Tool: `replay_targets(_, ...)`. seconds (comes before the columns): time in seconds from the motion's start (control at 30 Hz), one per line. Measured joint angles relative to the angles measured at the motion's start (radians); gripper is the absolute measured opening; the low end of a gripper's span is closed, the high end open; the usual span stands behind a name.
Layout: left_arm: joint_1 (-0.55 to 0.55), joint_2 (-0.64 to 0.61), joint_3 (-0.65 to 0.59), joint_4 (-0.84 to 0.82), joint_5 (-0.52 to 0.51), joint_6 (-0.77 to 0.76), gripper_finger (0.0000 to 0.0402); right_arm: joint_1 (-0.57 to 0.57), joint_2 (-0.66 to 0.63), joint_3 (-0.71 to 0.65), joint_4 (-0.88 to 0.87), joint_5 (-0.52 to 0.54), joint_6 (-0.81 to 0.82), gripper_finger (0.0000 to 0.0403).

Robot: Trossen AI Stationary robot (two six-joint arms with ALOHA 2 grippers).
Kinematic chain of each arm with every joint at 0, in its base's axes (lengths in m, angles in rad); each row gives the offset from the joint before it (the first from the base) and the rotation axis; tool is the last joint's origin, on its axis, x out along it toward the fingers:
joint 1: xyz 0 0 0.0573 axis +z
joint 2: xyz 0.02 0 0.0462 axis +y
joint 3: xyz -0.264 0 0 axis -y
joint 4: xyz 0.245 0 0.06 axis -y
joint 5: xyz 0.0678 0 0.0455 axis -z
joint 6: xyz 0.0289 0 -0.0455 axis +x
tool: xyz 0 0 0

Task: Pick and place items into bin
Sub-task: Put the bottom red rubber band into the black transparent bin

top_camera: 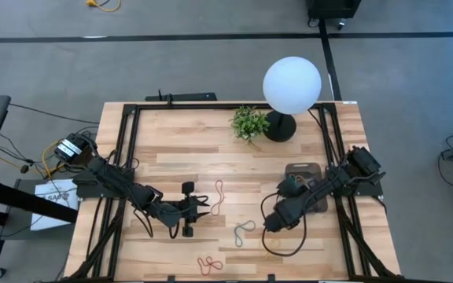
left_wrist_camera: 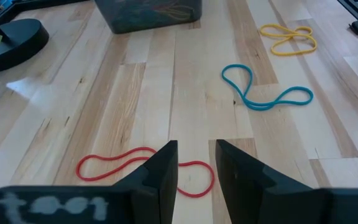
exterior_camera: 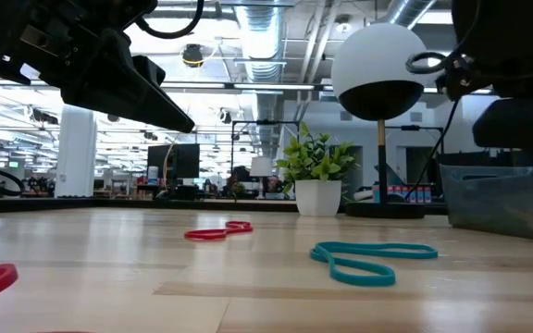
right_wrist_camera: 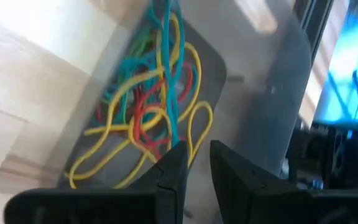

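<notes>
Left wrist view: a red band point(left_wrist_camera: 143, 169) lies flat just ahead of the left tool point(left_wrist_camera: 194, 171), its long axis running crosswise to the parted, empty fingers, so the left arm is nearest. A teal band point(left_wrist_camera: 263, 93) and a yellow band point(left_wrist_camera: 288, 38) lie farther out on the pale wood tabletop point(left_wrist_camera: 135, 93). Over the bin point(right_wrist_camera: 253, 93), the right tool point(right_wrist_camera: 194, 163) hangs with fingers parted, a blue band point(right_wrist_camera: 166, 74) dangling into the pile. Office room behind.

Pale wood table point(top_camera: 179, 169), translucent plastic bin point(left_wrist_camera: 148, 15)
</notes>
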Motion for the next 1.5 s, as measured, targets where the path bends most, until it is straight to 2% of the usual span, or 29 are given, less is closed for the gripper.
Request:
replay_targets(0.23,0.0,0.0,0.0,0.001,0.0,0.0,0.01,0.002,0.0,0.053,-0.016,0.1,-0.016,0.0064)
replay_targets(0.37,0.001,0.0,0.0,0.001,0.0,0.0,0.01,0.014,0.0,0.108,0.005,0.265,-0.12,0.0064)
replay_targets(0.47,0.001,0.0,0.0,0.001,0.0,0.0,0.01,0.015,0.0,0.135,0.113,0.393,-0.247,0.0064)
replay_targets(0.6,0.001,0.0,0.0,0.001,0.014,-0.008,0.01,0.009,0.0,0.15,0.353,0.467,-0.538,0.0064)
replay_targets(0.67,0.002,0.0,0.0,0.001,0.066,-0.015,0.01,0.004,0.0,0.15,0.503,0.45,-0.71,0.0064)
replay_targets(0.77,0.001,0.0,0.0,0.001,0.211,-0.015,0.01,-0.004,0.0,0.15,0.733,0.377,-0.942,0.0064)
replay_targets(0.87,0.0,0.0,0.0,0.002,0.33,-0.016,0.01,-0.011,0.0,0.15,0.93,0.221,-1.106,0.0064)
replay_targets(0.97,-0.006,0.0,0.0,0.002,0.432,-0.02,0.01,-0.012,0.0,0.15,1.055,0.066,-1.204,0.0064)
replay_targets(1.07,-0.018,0.0,0.0,0.002,0.481,-0.029,0.01,-0.011,0.0,0.15,1.101,0.011,-1.265,0.0064)
replay_targets(1.5,-0.079,0.0,-0.001,0.049,0.491,-0.03,0.01,-0.022,0.0,0.15,1.099,0.011,-1.283,0.0064)
